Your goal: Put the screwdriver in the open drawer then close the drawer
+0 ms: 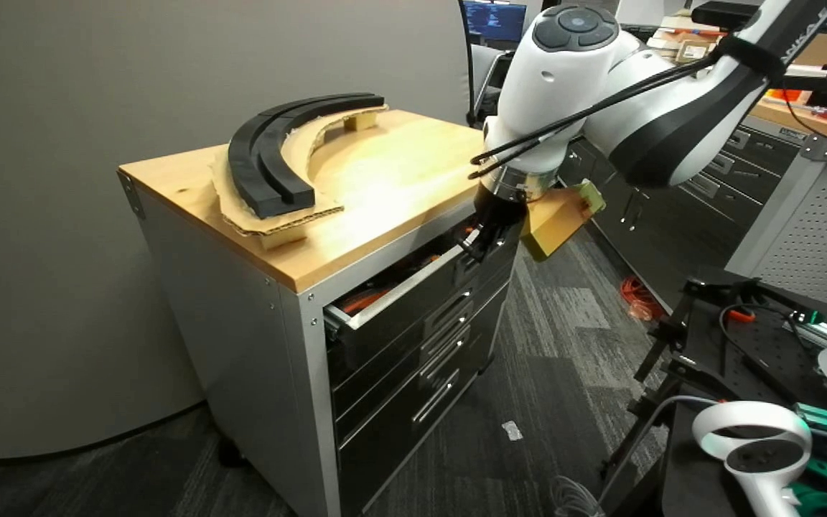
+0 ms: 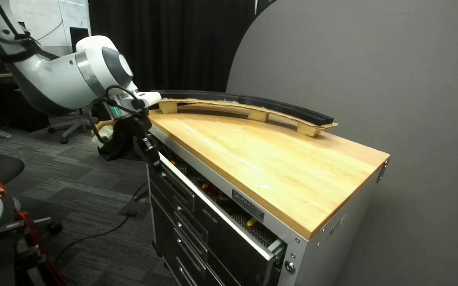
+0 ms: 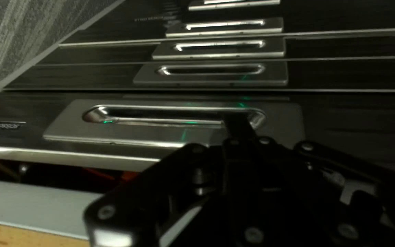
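Observation:
The top drawer (image 1: 406,291) of the metal cabinet is partly open; it also shows in an exterior view (image 2: 221,214) and in the wrist view (image 3: 39,156). My gripper (image 1: 472,248) is at the drawer's front, near its top edge, also seen in an exterior view (image 2: 153,157). In the wrist view the dark fingers (image 3: 238,127) are together, with nothing visible between them, and their tip overlaps the right end of the recessed handle (image 3: 170,132). Contact is unclear. No screwdriver can be made out for certain. A small yellow item (image 2: 251,221) lies inside the drawer; its kind is unclear.
A black curved track on cardboard (image 1: 263,158) rests on the wooden cabinet top (image 1: 399,165). Several closed drawers lie below the open one. Orange items (image 1: 367,298) lie inside the open drawer. A black cart (image 1: 758,359) stands nearby.

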You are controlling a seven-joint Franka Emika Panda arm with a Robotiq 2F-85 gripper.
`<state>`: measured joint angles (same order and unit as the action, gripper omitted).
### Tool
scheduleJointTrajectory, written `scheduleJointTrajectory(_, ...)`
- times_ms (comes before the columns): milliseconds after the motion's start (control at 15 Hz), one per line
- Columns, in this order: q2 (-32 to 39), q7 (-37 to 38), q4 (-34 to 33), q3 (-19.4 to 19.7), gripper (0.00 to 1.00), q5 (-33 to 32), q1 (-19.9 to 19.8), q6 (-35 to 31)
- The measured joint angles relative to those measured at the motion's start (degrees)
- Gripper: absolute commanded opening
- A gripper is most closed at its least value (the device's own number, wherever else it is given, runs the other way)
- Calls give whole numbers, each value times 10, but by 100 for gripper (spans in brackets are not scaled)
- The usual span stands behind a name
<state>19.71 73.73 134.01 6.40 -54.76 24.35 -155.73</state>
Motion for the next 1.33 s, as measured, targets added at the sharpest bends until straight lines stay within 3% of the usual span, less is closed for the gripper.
scheduleJointTrajectory(333,30,185,-54,46,0,-159,25,-22)
scheduleJointTrajectory(400,35,210,-58,47,26,-174,27,-22)
scheduleJointTrajectory(467,36,227,-58,47,27,-183,27,-22)
scheduleJointTrajectory(600,34,225,-56,45,40,-175,25,-22)
scheduleJointTrajectory(800,9,121,-41,26,63,-97,-3,-23)
scheduleJointTrajectory(1067,-67,-51,-12,-44,94,36,-79,-18)
scheduleJointTrajectory(1133,-85,-97,-10,-62,99,80,-95,-13)
scheduleJointTrajectory(1333,-126,-233,-22,-120,100,224,-132,35)
